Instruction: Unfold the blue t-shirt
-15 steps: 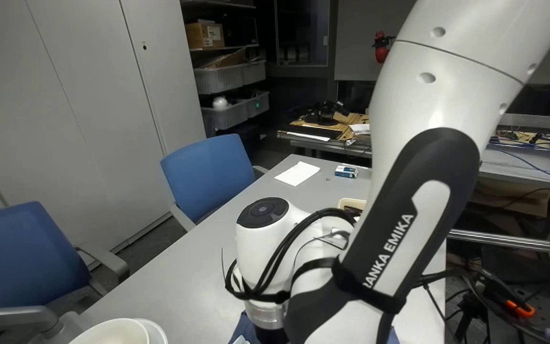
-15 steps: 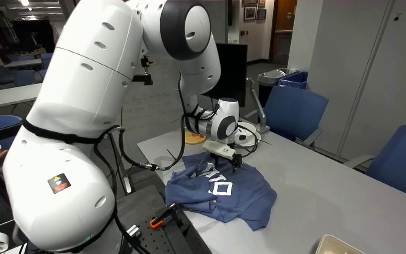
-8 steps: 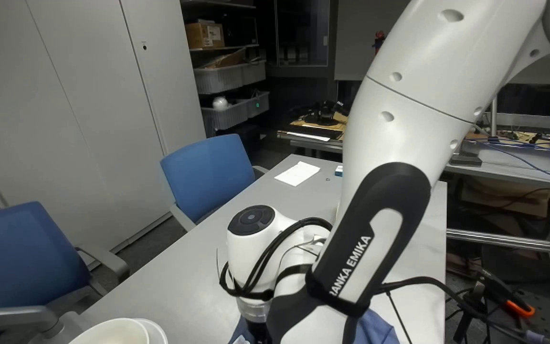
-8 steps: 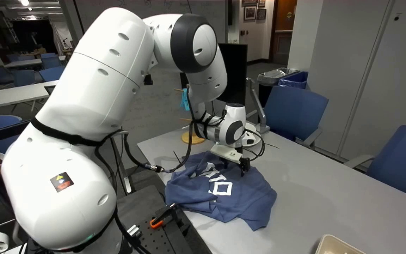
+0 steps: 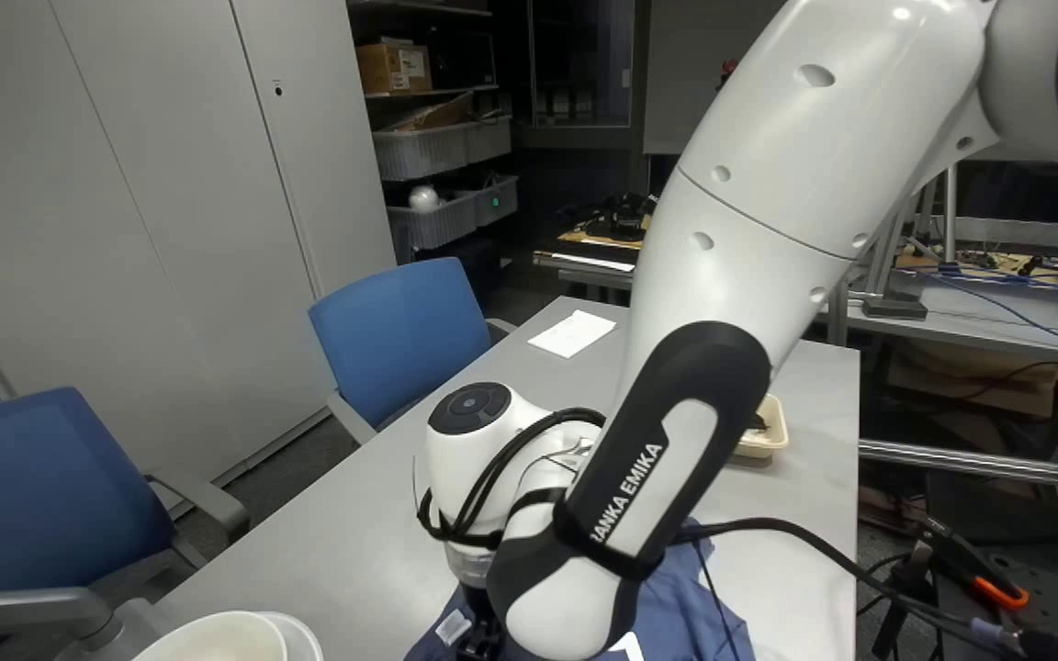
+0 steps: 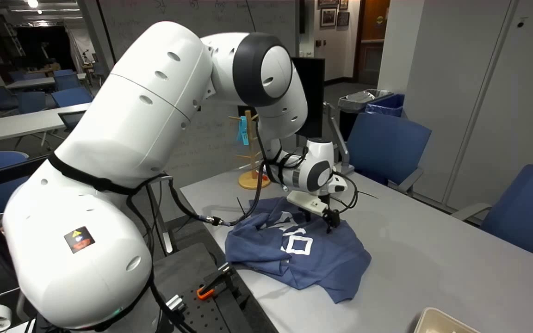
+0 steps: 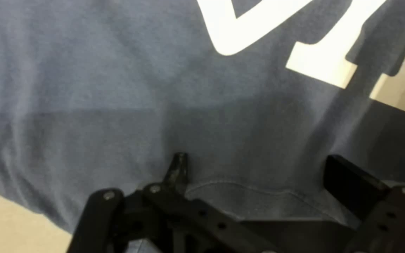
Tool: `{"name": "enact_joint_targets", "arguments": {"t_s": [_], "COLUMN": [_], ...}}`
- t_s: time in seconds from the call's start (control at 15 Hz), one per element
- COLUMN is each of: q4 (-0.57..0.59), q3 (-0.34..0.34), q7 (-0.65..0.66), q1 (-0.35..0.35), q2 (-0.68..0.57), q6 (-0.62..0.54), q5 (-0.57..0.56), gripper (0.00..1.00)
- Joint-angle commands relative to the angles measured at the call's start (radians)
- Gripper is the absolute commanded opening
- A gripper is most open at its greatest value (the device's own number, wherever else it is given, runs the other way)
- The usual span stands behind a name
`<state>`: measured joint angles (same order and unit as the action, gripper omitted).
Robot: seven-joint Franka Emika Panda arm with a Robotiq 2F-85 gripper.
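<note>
The blue t-shirt (image 6: 329, 261) lies rumpled on the grey table, with white letters facing up. Part of it shows in an exterior view (image 5: 699, 610), and it fills most of the wrist view (image 7: 111, 80). My gripper (image 6: 318, 224) points down at the shirt's far part, its fingertips at or touching the cloth. In the wrist view the gripper's (image 7: 256, 158) two black fingers stand wide apart, with flat cloth and a curved seam between them. No cloth is pinched between the fingers. The arm hides part of the shirt in an exterior view.
A wooden peg stand (image 6: 249, 181) with a blue clip stands beyond the shirt. White dishes (image 5: 217, 638) are at the table's end. A beige tray (image 6: 442, 323) and white paper (image 5: 573, 333) lie on the table. Blue chairs (image 6: 382, 148) line one side.
In an exterior view the gripper has moved rightward and slightly down over the cloth. In the last half second the shirt has slid a little the same way. The fingers stay apart.
</note>
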<state>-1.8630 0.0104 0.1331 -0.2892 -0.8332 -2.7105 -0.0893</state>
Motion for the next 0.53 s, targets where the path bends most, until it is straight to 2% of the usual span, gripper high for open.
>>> {"name": "enact_joint_targets", "arguments": {"t_s": [0.0, 0.47], "q4": [0.137, 0.372], "q3": [0.029, 0.125], "q7": [0.000, 0.007], "q1": [0.037, 0.068], "q2": [-0.071, -0.178], "q6": [0.057, 0.152], "q5": [-0.006, -0.052], "gripper": [1.00, 1.00]}}
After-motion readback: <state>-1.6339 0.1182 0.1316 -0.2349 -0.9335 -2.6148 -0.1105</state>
